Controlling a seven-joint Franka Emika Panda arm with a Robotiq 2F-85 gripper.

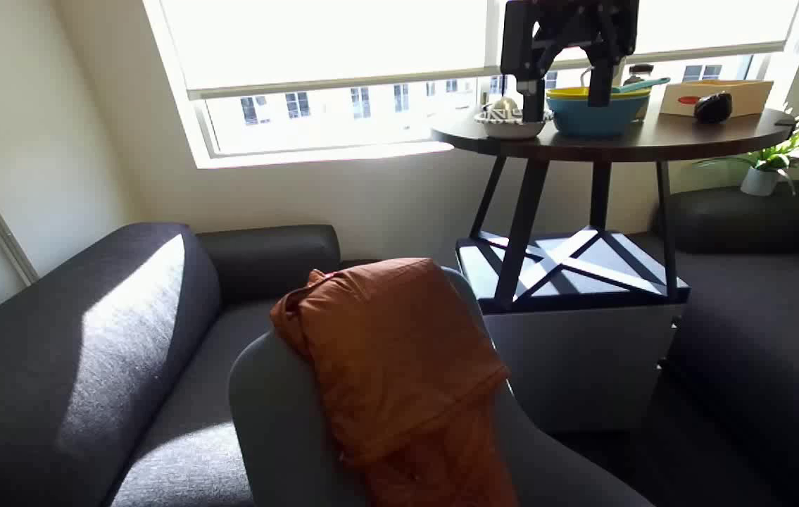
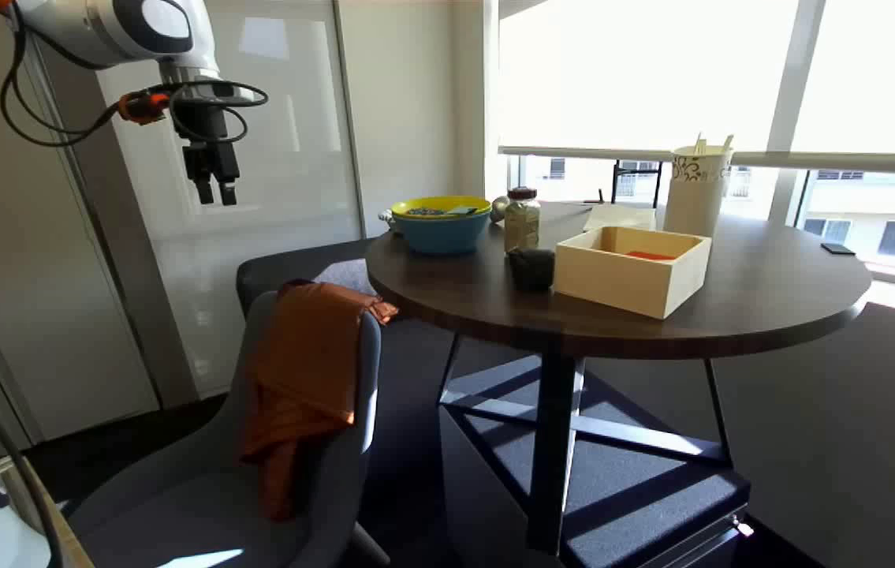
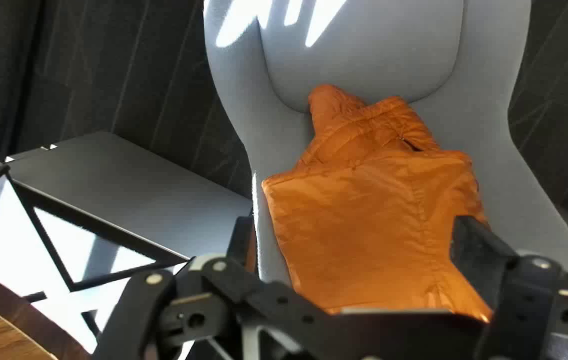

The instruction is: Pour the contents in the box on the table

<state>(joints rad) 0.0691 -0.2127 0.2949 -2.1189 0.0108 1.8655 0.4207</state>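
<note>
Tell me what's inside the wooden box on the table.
In an exterior view, the box shows a red patch inside; I cannot tell whether it is an object or a marking. Its near walls cover the lower interior, so anything lying deeper is hidden.

An orange cloth (image 3: 364,220) hangs over the grey chair (image 3: 379,55). In an exterior view, a patterned bowl (image 1: 501,127) stands by the near edge. In an exterior view, a jar (image 2: 522,226) stands farther from the near edge than a black thing (image 2: 531,270), and a flat dark piece (image 2: 837,248) lies by the right edge.
</note>
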